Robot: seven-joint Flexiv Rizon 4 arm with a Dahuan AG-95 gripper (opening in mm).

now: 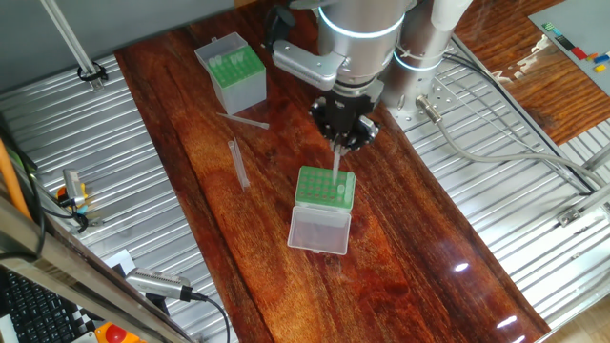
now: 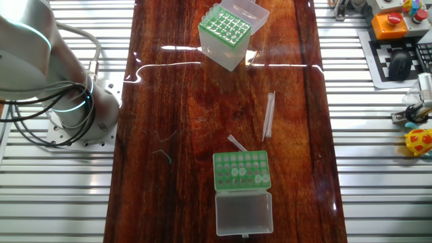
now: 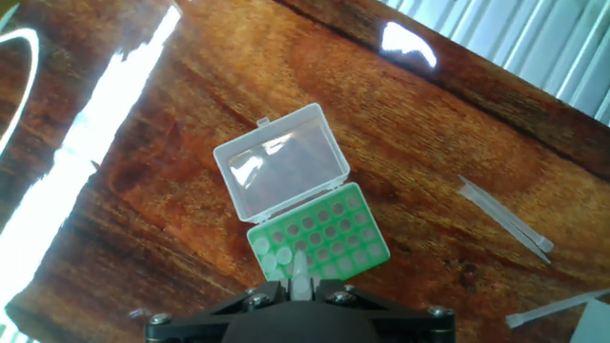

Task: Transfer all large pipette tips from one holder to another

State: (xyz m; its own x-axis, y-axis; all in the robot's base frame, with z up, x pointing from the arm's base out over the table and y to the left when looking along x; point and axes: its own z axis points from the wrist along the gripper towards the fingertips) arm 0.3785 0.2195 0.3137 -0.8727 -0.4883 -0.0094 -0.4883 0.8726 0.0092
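Note:
A tall green-topped holder (image 1: pixel 324 188) lies mid-table with its clear lid (image 1: pixel 319 230) folded open. Several large pipette tips (image 2: pixel 237 173) stand in its holes. My gripper (image 1: pixel 340 143) hangs well above its far edge, shut on one pale tip (image 1: pixel 336 164) that points down at the rack. In the hand view this tip (image 3: pixel 301 274) sits between my gripper's (image 3: pixel 301 288) fingers, over the rack (image 3: pixel 319 238). The other, equally tall translucent box (image 1: pixel 232 71) with a green perforated top stands at the far end of the table. The gripper does not show in the other fixed view.
Loose tips lie on the wood between the two holders: one pair (image 1: pixel 238 164) and a single one (image 1: pixel 243 121) near the far box. Ribbed metal panels flank the wooden strip. The arm's base (image 1: pixel 419 67) and cables stand at the right.

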